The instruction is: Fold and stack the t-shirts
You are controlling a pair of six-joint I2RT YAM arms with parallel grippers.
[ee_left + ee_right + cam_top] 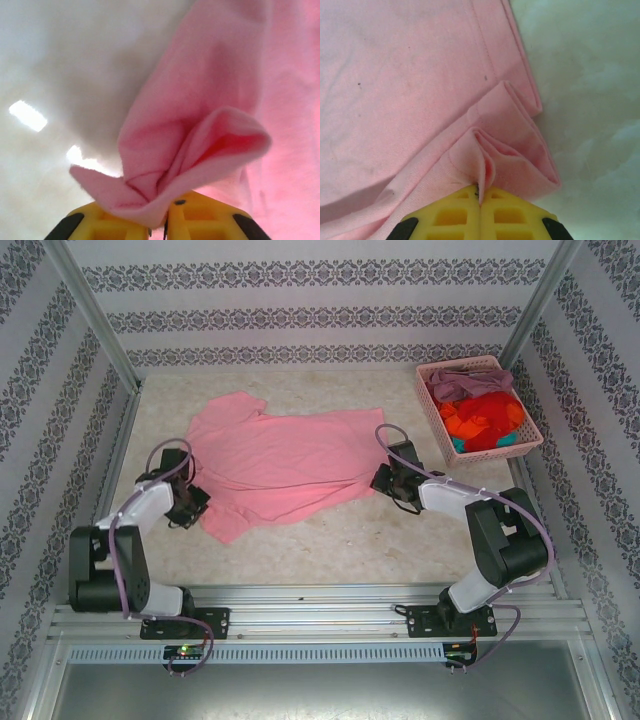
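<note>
On my left, the left fingers (193,504) sit low on the table (330,540) at the near-left edge of the light pink t-shirt (285,462). In the left wrist view, the yellow fingers (115,225) are slightly open around a bunched fold of that cloth (200,150). The shirt itself lies spread mostly flat across the middle of the table, between the two arms. At its right edge, the right fingers (384,478) are down on the hem. From the right wrist I see them (450,215) pressed together on a pleated corner of the pink fabric (420,90). Far right, at the back, the pink basket (431,405) holds a mauve shirt (470,382), an orange-red shirt (485,415) and a teal shirt (514,436).
</note>
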